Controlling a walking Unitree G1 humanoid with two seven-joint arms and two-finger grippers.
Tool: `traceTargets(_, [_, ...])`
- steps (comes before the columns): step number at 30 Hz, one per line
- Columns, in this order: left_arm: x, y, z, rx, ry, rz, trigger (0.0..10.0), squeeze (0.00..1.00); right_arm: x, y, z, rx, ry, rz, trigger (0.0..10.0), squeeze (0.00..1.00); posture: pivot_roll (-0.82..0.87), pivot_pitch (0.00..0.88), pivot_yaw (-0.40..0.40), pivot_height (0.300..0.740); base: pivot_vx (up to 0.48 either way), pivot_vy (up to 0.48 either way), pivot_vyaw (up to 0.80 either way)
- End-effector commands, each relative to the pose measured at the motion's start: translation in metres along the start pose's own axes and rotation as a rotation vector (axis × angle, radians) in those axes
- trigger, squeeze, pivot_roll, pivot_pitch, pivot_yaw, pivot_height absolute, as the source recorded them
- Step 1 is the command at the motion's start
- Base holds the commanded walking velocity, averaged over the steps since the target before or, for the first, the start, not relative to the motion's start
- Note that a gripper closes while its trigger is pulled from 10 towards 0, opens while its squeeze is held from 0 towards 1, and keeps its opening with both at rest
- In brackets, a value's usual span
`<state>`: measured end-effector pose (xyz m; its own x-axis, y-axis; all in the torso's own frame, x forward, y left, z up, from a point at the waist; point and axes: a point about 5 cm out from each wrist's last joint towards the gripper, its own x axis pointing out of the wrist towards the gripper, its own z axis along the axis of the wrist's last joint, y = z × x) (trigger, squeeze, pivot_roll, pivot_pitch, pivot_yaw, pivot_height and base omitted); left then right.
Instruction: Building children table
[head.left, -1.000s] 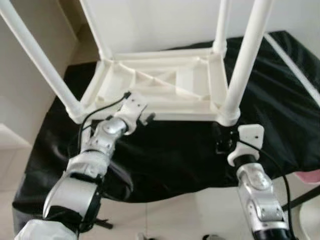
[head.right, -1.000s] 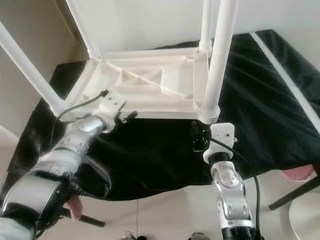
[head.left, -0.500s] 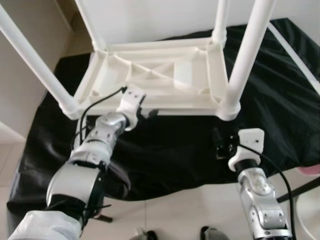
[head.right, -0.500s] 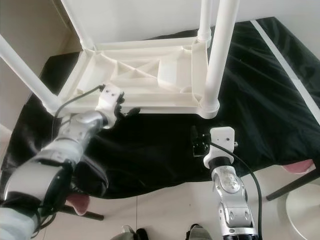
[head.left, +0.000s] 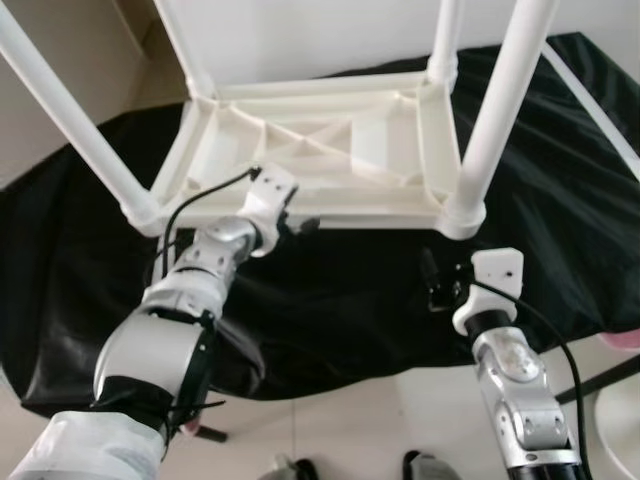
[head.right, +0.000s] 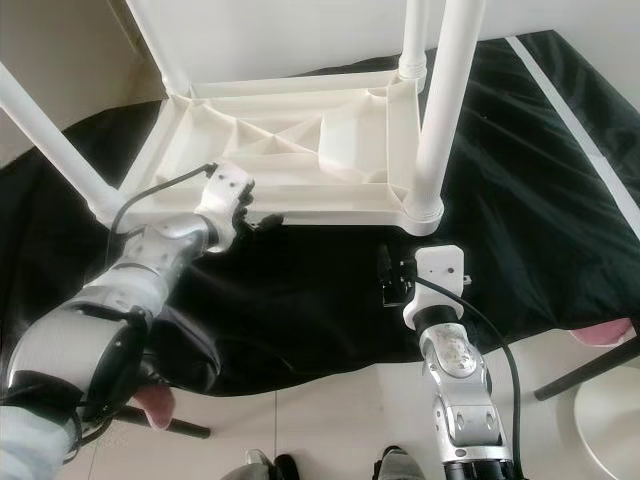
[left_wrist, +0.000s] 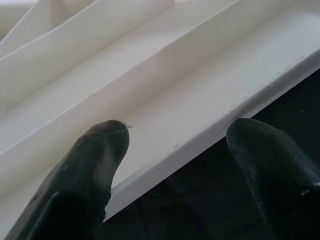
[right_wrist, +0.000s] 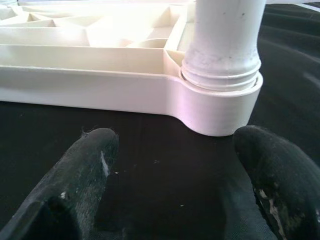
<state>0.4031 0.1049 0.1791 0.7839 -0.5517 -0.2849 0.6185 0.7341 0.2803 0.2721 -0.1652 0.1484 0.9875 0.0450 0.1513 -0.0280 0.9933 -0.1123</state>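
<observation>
A black cloth (head.left: 560, 170) covers a low surface whose own form is hidden under the folds; pale floor (head.left: 330, 420) shows at its near edge. On the cloth lies the white table (head.left: 330, 150), upside down, its ribbed underside facing up. Four white legs rise from its corners: the near right leg (head.left: 495, 110) is cut off by the top of the head views and the near left leg by their left edge, and the two far legs show just short stubs before they leave the picture.

The left arm (head.left: 180, 310) reaches to the table's near rail, left of its middle. The left pincer (left_wrist: 175, 150) is open wide, and the wrist view shows its two black fingers (left_wrist: 90, 165) spread on either side of the rail's edge, holding nothing; whether a tip touches the plastic cannot be told. From the head views the fingers are mostly hidden behind the white wrist mount.

The right arm (head.right: 455, 390) stands near the table's near right corner, just short of it. The right pincer (right_wrist: 175, 170) is also spread wide and empty, over bare cloth, with the leg's socket (right_wrist: 222, 100) ahead between its fingers.

A pink thing (head.right: 600, 335), cut off at the right edge of the right eye view, lies by the cloth's right rim; what it is cannot be made out.
</observation>
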Motion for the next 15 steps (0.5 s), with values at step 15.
traceTargets(15, [-0.028,-0.037,-0.043,-0.04,0.136,-0.797,10.0,0.0,0.006,0.007,-0.004,0.013,0.002,0.002,10.0,0.0,-0.17,0.102,0.176,0.74,0.0,0.0,0.0])
